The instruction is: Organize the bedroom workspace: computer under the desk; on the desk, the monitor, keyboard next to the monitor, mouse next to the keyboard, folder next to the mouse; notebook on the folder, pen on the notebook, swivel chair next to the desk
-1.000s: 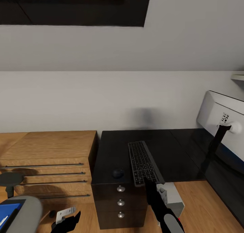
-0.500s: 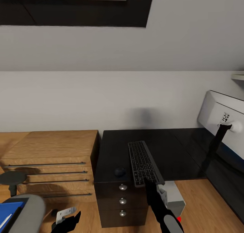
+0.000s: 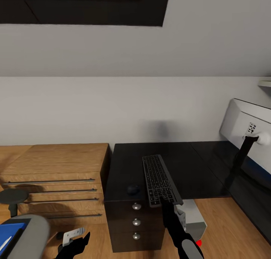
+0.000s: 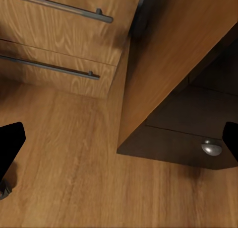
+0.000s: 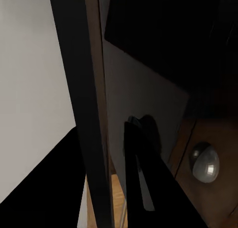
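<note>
Right pincer: my right gripper (image 3: 164, 202) sits low in the centre of the head view, pinched shut on the near end of the keyboard (image 3: 159, 179)
Keyboard: lies lengthwise on the black desk (image 3: 195, 168), its near end jutting past the front edge
Mouse: small dark mouse (image 3: 132, 189) on the desk, just left of the keyboard, near the front edge
Monitor: at the right edge of the frame, white back of the monitor (image 3: 244, 124) facing me, on its black stand
Computer: light-grey computer (image 3: 194, 214) on the floor under the desk, right of the drawer unit (image 3: 136, 225)
Left pincer: my left gripper (image 3: 75, 241) at the lower left, over the floor, fingers spread wide with nothing between them
Chair: swivel chair (image 3: 32, 232) in the bottom-left corner, blue folder (image 3: 8, 234) on its seat
Cabinet: wooden cabinet (image 3: 52, 176) left of the desk
</note>
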Robot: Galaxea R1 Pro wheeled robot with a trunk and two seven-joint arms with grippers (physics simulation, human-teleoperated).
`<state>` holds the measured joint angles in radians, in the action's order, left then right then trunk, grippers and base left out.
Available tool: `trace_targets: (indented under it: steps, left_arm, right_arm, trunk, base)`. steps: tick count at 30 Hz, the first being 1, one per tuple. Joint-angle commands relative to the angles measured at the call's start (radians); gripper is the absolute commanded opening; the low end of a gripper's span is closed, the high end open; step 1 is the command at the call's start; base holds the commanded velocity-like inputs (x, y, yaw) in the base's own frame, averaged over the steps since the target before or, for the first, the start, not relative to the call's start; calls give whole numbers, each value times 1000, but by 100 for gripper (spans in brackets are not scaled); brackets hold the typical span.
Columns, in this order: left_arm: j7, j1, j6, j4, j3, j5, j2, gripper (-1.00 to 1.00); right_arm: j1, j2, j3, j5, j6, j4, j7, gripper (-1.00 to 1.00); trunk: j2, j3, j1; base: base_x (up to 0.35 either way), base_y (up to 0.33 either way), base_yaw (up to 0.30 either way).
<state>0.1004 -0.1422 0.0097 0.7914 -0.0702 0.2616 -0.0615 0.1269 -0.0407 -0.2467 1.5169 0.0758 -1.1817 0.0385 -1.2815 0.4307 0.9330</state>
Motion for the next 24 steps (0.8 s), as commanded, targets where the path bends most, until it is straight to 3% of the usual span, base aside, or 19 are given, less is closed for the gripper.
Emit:
trace_targets:
  steps: [1, 8, 9, 24]
  left_arm:
    - [7, -1, 1, 0, -2, 9, 0, 100]
    - [7, -1, 2, 0, -2, 8, 0, 100]
    - [7, -1, 3, -1, -2, 8, 0, 100]
    - [7, -1, 1, -5, -1, 7, 0, 100]
  right_arm:
    - [0, 1, -2, 16, 7, 2, -65, -100]
    - [0, 1, -1, 16, 7, 2, -65, -100]
    - [0, 1, -1, 16, 7, 2, -65, 100]
    - [0, 1, 0, 16, 7, 2, -65, 100]
  trunk:
    - [0, 1, 0]
    - [0, 1, 0]
    - [0, 1, 0]
    - [0, 1, 0]
  base:
    - [0, 0, 0]
    - [0, 0, 0]
    - [0, 0, 0]
    - [-31, 0, 0]
